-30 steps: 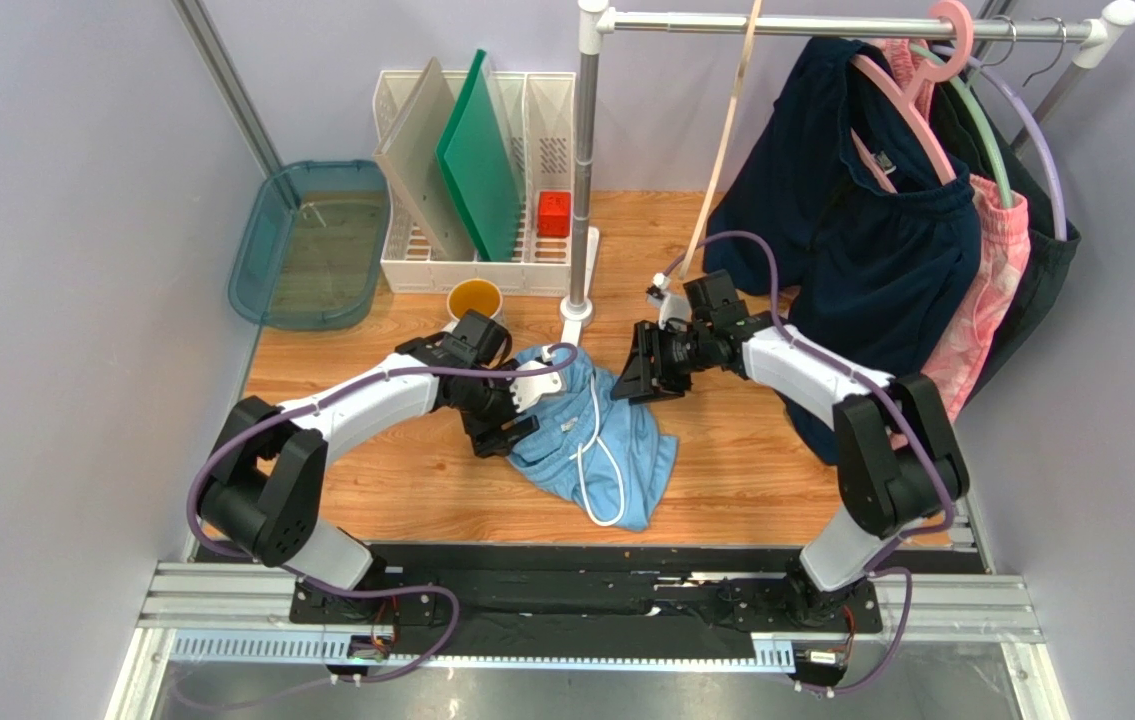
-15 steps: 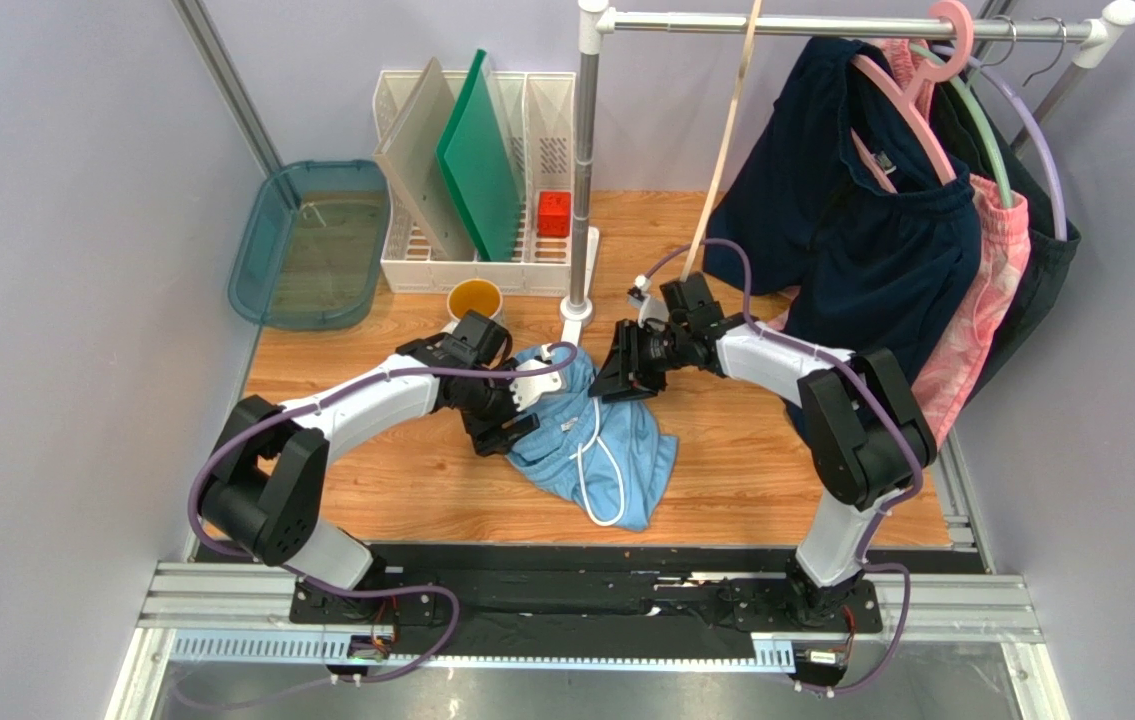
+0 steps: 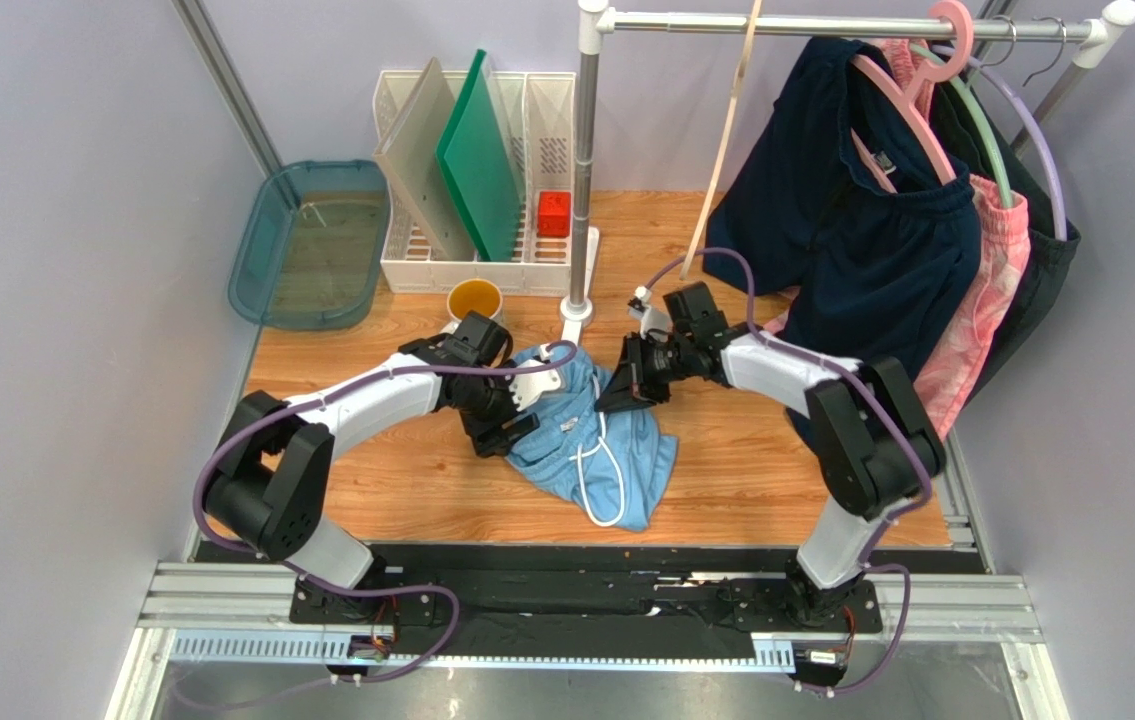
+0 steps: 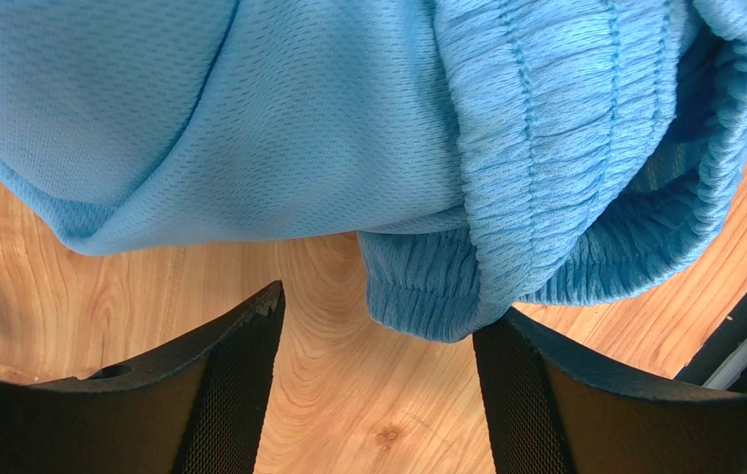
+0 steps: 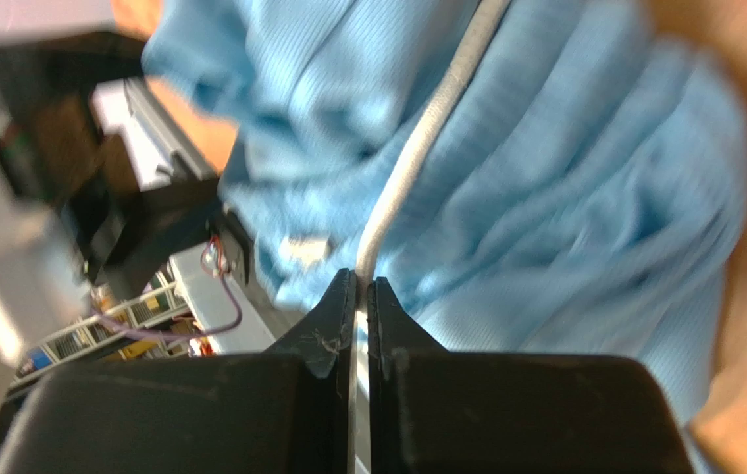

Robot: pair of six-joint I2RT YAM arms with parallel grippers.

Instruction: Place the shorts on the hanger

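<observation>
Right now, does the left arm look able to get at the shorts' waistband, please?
Probably yes: the left pincer stands open and the waistband fold lies right at its fingertips, nothing covering it.

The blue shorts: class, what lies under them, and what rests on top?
Under the shorts, bare wooden table shows at the waistband's edge; anything beneath the middle is covered by fabric. On top lies the white drawstring.

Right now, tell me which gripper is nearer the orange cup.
Left. The left gripper sits open at the left edge of the shorts, on the near side of the cup. The right gripper, shut on the drawstring, is across the garment, farther right.
</observation>
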